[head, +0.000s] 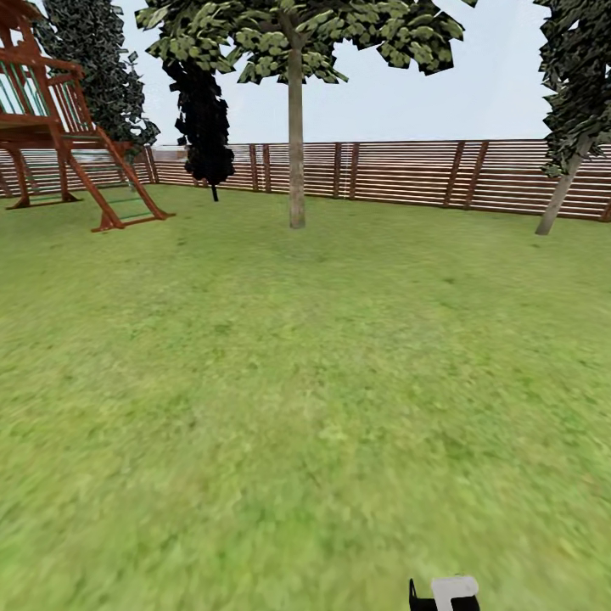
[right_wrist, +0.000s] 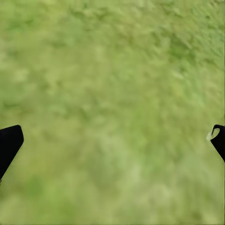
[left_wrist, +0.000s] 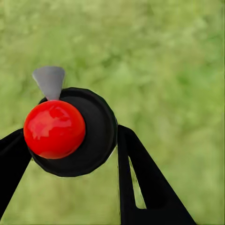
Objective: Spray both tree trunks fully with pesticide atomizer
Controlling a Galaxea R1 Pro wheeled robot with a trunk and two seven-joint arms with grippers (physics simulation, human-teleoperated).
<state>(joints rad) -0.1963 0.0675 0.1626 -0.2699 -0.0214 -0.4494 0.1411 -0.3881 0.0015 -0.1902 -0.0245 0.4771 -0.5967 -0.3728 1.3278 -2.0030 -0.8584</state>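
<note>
In the left wrist view the pesticide atomizer [left_wrist: 70,133] sits between my left gripper's [left_wrist: 70,140] two black fingers [left_wrist: 140,187]. It shows a round black body, a glossy red ball and a small grey nozzle. Both fingers press against its sides, and blurry green grass lies below. My right gripper [right_wrist: 115,136] is open, its black fingertips [right_wrist: 9,143] far apart over bare grass. In the head view one tree [head: 295,51] with green leaves and a straight beige trunk [head: 295,170] stands far ahead, near the fence.
A brown slat fence [head: 407,174] closes the lawn's far side. A red-brown wooden play frame with a ladder [head: 59,127] stands at the far left. Dark-leaved trees [head: 204,127] rise at the back, and one with a thin leaning trunk [head: 556,199] at right. A white-and-black arm part [head: 454,592] shows at the bottom edge.
</note>
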